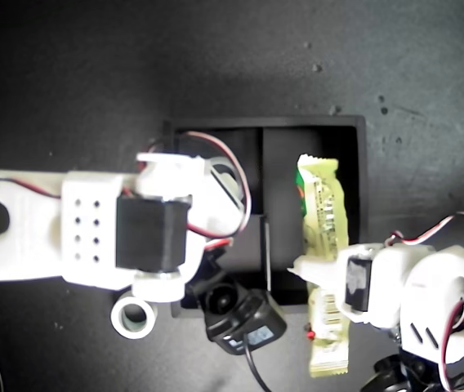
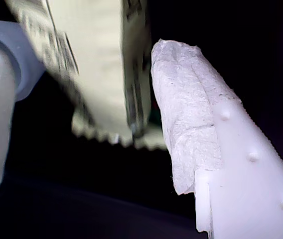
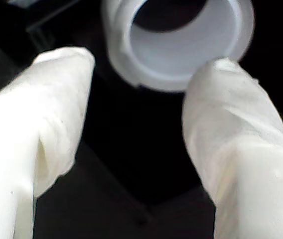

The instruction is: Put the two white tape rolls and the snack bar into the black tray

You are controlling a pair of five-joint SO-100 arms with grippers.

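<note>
While one snack bar (image 1: 324, 245) overhangs tray (image 1: 354, 131) | two tape rolls (image 1: 134, 316) (image 3: 176, 40)

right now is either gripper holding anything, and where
My first gripper holds the snack bar partway along its length, nearer its lower end in the exterior view. My second gripper is open, holding nothing.

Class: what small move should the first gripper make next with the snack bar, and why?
Probably slide the snack bar toward the exterior view's top: my first gripper seems to hold it over the black tray, one end overhanging its wall.
</note>
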